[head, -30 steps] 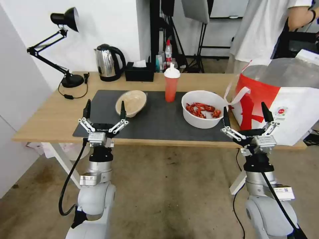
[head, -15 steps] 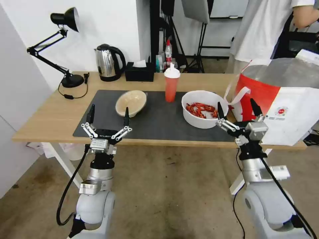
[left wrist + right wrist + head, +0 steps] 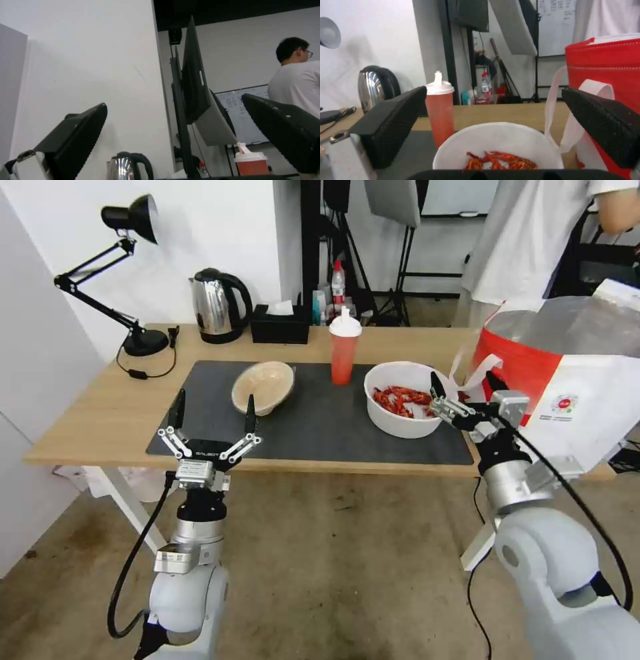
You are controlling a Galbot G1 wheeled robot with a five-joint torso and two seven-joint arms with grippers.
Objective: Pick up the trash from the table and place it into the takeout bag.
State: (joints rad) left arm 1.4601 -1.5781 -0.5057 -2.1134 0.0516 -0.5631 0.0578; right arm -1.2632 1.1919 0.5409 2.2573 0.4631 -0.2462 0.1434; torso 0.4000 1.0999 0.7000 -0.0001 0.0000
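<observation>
Right gripper (image 3: 464, 383) spread wide beside the white bowl of crayfish shells (image 3: 405, 407) near the table's (image 3: 100, 420) right end — takeout bag (image 3: 567, 380) alongside; left gripper (image 3: 213, 410) splayed too, empty, at the front edge

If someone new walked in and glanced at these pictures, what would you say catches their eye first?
Probably the white bowl of red crayfish shells on the dark grey mat, with the right tool open at its right rim. Next, the big red-and-white takeout bag standing at the table's right end. The left tool hangs open at the near edge, before the beige paper-pulp bowl.
</observation>
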